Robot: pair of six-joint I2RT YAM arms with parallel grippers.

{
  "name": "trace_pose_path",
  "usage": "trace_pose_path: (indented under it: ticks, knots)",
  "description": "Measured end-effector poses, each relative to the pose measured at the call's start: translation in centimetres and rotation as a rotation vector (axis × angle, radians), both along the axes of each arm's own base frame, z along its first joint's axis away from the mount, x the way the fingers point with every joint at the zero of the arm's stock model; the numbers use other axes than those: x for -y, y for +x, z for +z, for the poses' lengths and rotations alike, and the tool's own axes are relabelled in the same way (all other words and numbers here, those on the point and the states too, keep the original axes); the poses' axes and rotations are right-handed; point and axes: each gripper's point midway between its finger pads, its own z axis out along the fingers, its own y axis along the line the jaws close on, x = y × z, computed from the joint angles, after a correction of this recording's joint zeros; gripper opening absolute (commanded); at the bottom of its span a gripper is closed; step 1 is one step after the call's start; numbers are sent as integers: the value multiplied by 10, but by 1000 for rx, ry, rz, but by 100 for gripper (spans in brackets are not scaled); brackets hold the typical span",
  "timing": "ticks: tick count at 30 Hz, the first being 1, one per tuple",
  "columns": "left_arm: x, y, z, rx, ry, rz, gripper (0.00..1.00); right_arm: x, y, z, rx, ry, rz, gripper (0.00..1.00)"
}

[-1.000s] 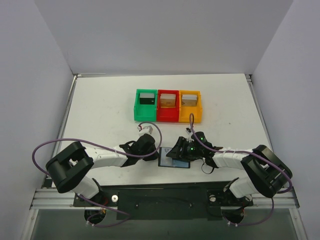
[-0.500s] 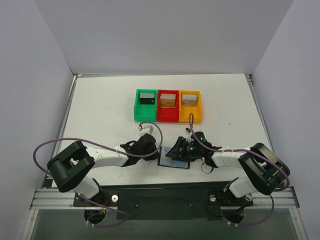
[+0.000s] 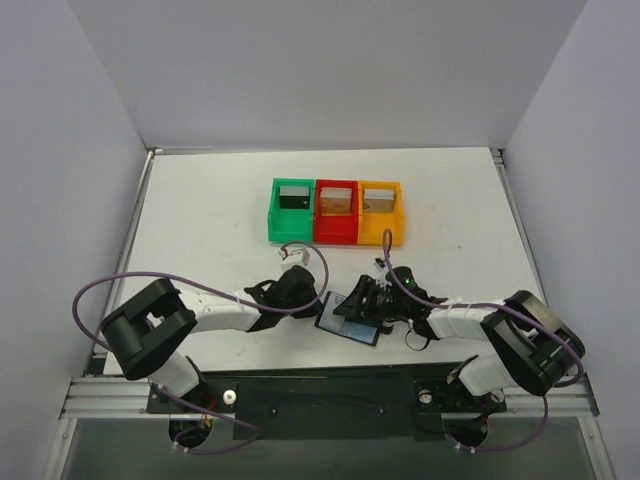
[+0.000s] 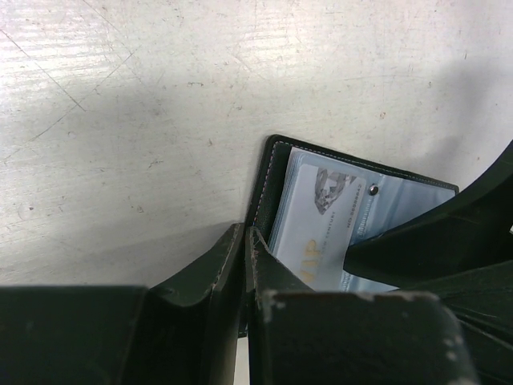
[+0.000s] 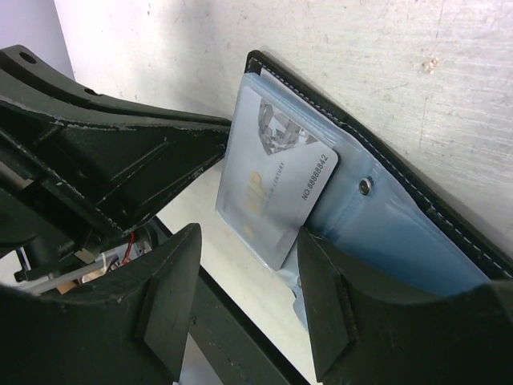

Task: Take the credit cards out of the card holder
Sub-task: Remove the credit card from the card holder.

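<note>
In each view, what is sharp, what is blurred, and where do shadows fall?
Left wrist view: the left gripper's black fingers are dark and soft, the white table sharp, shadowed at upper right. Right wrist view: the pale blue plastic card is sharp, its number readable; the right gripper's fingers blur. Top view: even light; the small flat black card holder looks tiny.

I see the card holder (image 3: 350, 325) lying open on the counter (image 3: 200, 220), close to its near edge. A card (image 5: 272, 188) lies in the holder, partly out of its pocket. My left claw (image 3: 310, 304) is closed on the holder's left edge. My right claw (image 3: 368, 300) hangs over the holder's right side, fingers either side of the card. A row of three bins (image 3: 336, 234) stands well behind the holder.
</note>
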Motion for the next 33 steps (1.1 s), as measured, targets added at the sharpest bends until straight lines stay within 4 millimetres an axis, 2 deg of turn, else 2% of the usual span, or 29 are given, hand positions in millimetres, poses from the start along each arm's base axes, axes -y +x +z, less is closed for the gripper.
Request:
trace_pose_path:
  ticks: [10, 24, 33]
  knots:
    - [2, 0, 0, 3, -2, -2, 13, 5, 0, 3, 11, 38, -32, 45]
    - [3, 0, -1, 5, -6, -2, 11, 8, 11, 12, 38, 94, -88, 45]
    - [3, 0, -1, 5, -8, -2, 11, 10, 9, 4, 16, 75, -88, 46]
